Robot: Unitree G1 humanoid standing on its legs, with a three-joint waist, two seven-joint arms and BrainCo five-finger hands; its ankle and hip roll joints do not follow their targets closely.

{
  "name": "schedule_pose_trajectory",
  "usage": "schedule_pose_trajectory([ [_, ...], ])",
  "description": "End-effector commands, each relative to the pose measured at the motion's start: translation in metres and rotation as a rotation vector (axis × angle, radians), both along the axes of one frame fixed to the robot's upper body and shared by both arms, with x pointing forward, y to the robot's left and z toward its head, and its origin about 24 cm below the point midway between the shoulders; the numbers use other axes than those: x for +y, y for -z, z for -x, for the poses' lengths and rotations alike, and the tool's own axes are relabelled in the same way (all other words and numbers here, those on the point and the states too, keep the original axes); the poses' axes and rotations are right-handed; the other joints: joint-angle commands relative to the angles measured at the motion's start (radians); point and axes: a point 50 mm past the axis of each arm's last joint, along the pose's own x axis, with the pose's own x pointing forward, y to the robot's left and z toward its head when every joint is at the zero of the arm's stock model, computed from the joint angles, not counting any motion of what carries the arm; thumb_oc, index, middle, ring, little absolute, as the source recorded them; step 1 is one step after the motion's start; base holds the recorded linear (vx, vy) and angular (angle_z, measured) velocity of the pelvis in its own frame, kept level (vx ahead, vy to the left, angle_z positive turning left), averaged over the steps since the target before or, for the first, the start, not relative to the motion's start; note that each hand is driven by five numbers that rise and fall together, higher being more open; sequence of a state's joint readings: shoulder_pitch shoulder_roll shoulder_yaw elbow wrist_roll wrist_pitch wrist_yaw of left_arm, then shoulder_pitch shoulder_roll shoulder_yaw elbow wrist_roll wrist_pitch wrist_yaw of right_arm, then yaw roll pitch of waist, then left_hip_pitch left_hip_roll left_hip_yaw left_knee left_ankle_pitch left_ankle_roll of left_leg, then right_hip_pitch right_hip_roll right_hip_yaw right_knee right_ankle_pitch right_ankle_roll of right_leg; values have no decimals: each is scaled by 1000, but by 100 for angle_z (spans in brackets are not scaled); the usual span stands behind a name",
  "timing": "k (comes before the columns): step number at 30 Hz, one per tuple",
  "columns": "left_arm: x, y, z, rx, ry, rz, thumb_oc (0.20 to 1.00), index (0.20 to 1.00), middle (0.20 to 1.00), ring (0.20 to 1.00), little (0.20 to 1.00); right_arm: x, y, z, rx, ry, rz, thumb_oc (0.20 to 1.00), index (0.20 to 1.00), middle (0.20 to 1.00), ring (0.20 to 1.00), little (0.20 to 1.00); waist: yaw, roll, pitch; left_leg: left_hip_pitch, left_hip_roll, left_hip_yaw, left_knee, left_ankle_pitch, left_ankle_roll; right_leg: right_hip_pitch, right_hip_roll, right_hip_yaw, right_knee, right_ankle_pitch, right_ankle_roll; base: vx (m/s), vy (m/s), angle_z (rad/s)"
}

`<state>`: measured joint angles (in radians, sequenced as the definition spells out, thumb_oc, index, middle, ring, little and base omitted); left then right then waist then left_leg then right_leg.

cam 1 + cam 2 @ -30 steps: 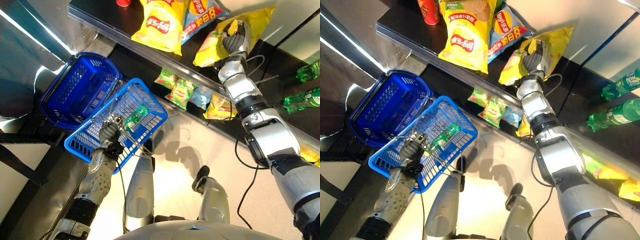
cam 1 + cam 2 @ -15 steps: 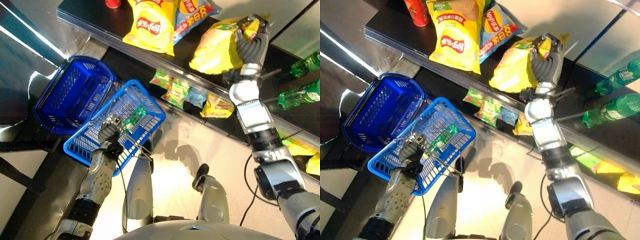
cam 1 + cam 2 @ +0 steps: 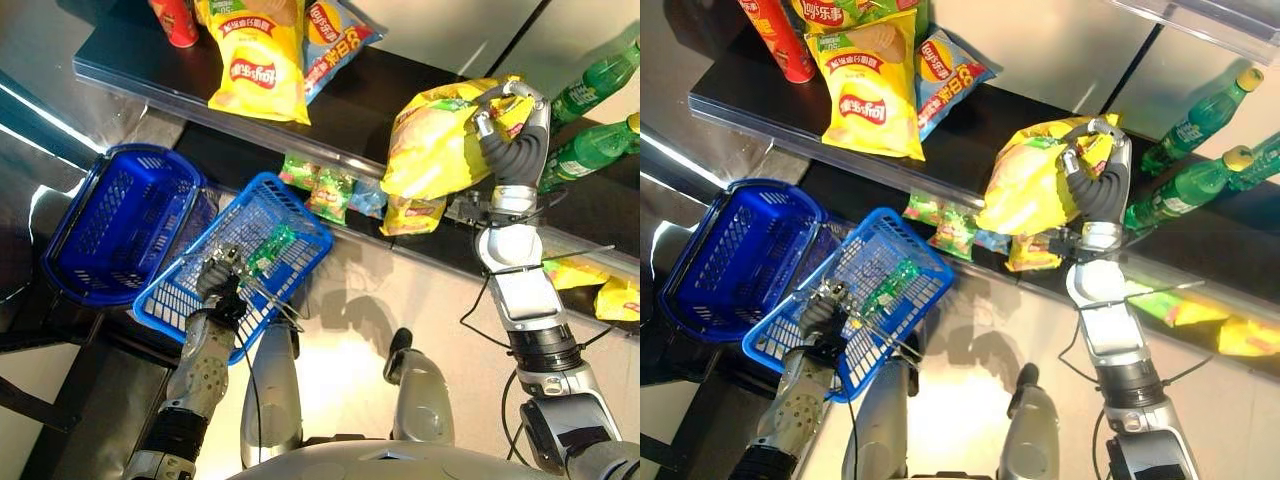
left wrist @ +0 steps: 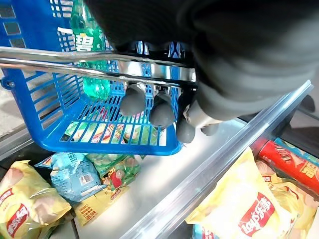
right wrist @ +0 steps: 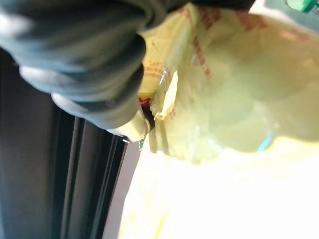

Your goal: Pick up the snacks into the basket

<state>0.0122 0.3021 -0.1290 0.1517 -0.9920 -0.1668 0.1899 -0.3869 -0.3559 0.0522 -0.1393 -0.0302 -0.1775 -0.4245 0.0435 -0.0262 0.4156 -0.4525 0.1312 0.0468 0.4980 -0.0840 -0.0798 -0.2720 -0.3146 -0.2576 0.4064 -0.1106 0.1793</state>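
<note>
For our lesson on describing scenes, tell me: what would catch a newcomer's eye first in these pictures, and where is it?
The crinkled yellow snack bag stands out, held up in front of the dark shelf by the right robot hand, whose fingers curl round it. Lower down, the left robot hand grips the metal handle of a blue plastic mesh basket with a green bottle in it. A second blue basket sits beside it.
</note>
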Motion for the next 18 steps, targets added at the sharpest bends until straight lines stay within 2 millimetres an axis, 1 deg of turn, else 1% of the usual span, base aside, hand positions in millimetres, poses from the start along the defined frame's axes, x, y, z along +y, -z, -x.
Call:
schedule_pose_trajectory([
  [1, 9, -30, -3, -189, 19, -117, 200, 200, 200, 200, 200, 3, -19, 17, -155, -113, -98, 200, 200, 200, 200, 200, -5, -22, -110, 67, 9, -27, -28, -32, 37, 24, 2, 0, 23, 57, -6, -7, -6, -10],
  [8, 10, -23, 0, -150, 28, -119, 200, 200, 200, 200, 200, 6, -18, 20, -130, -263, -190, 200, 200, 200, 200, 200, -13, -31, -124, 107, 19, -18, -52, -25, 30, 55, 11, 7, 2, 59, -7, 4, -10, -4],
  [11, 11, -20, 1, -137, 27, -126, 200, 200, 200, 200, 200, 9, -17, 21, -118, -322, -218, 200, 200, 200, 200, 200, -11, -35, -130, 138, 24, -13, -82, -19, 27, 81, 20, 7, -20, 62, -8, 17, -13, -3],
  [15, 15, -16, 4, -115, 23, -129, 200, 200, 200, 200, 200, 11, -18, 26, -118, -428, -262, 200, 200, 200, 200, 200, -11, -40, -136, 181, 25, -9, -132, 2, 23, 116, 24, 1, -59, 75, -9, 29, -18, -8],
  [18, 16, -14, 7, -105, 21, -126, 200, 200, 200, 200, 200, 12, -16, 26, -95, -496, -291, 200, 200, 200, 200, 200, -10, -38, -145, 208, 23, -8, -169, 16, 20, 139, 28, -3, -83, 83, -9, 41, -11, -4],
])
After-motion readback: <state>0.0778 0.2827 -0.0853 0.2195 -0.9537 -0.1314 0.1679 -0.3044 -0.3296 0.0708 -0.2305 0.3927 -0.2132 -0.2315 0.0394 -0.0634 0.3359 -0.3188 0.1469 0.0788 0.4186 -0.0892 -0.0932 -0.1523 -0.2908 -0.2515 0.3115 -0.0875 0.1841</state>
